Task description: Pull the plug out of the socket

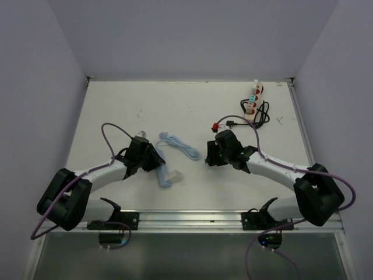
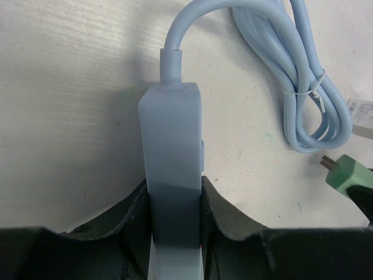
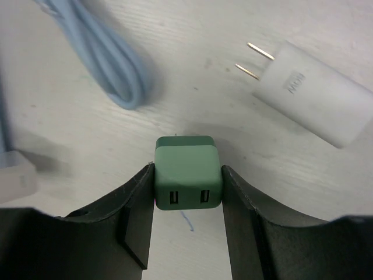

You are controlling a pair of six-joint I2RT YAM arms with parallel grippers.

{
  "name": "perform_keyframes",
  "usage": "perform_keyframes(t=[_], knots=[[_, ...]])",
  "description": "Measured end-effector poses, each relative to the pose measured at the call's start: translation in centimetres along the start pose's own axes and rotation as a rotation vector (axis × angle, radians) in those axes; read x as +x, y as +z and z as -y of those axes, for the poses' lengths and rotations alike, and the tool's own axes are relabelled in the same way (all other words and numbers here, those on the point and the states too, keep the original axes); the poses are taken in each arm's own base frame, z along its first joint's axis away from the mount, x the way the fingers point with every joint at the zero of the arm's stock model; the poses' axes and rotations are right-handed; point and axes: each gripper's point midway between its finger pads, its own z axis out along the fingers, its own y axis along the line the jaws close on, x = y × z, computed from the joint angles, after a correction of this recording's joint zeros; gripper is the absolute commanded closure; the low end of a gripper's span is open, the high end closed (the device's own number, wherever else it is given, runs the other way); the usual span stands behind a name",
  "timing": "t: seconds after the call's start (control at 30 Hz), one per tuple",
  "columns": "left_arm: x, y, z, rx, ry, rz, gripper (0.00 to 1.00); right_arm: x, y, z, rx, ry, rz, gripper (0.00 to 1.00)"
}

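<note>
My left gripper is shut on a light blue socket bar, fingers pressed against both its sides. The bar's blue cable lies coiled on the table beyond it. My right gripper is shut on a green two-port USB plug, which is apart from the bar. The green plug also shows in the left wrist view with its prongs bare. In the top view the left gripper and the right gripper face each other across the blue cable.
A white adapter lies loose on the table with its prongs free, behind the right gripper. A white power strip with a black cable and a black plug sits at the back right.
</note>
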Motion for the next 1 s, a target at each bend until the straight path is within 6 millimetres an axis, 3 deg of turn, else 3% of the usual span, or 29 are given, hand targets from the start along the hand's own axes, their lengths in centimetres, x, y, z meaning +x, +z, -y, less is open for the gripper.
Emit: perform_keyframes(t=[0.1, 0.23, 0.43, 0.53, 0.57, 0.67, 0.77, 1.0], knots=[[0.0, 0.0, 0.0, 0.002, 0.0, -0.002, 1.0, 2.0, 0.5, 2.9, 0.099, 0.002, -0.02, 1.0], [0.0, -0.1, 0.0, 0.001, 0.001, -0.002, 1.0, 1.5, 1.1, 4.0, 0.137, 0.0, 0.043, 1.0], [0.1, -0.2, -0.1, -0.003, 0.007, -0.003, 1.0, 0.5, 2.3, 4.5, 0.15, -0.012, 0.115, 0.78], [0.1, -0.2, -0.1, -0.003, 0.007, -0.003, 1.0, 0.3, 2.9, 4.7, 0.16, -0.016, 0.126, 0.55], [0.1, -0.2, -0.1, -0.004, 0.007, -0.003, 1.0, 0.2, 2.9, 4.7, 0.158, -0.017, 0.129, 0.38], [0.1, -0.3, -0.2, -0.005, 0.007, -0.005, 1.0, 0.5, 2.8, 4.7, 0.157, -0.019, 0.12, 0.16], [0.1, -0.3, -0.2, -0.006, 0.007, -0.005, 1.0, 0.8, 2.3, 4.4, 0.14, -0.027, 0.103, 0.06], [0.1, -0.3, -0.2, -0.005, 0.007, -0.005, 1.0, -1.2, -0.5, 1.6, 0.035, -0.002, 0.104, 0.02]])
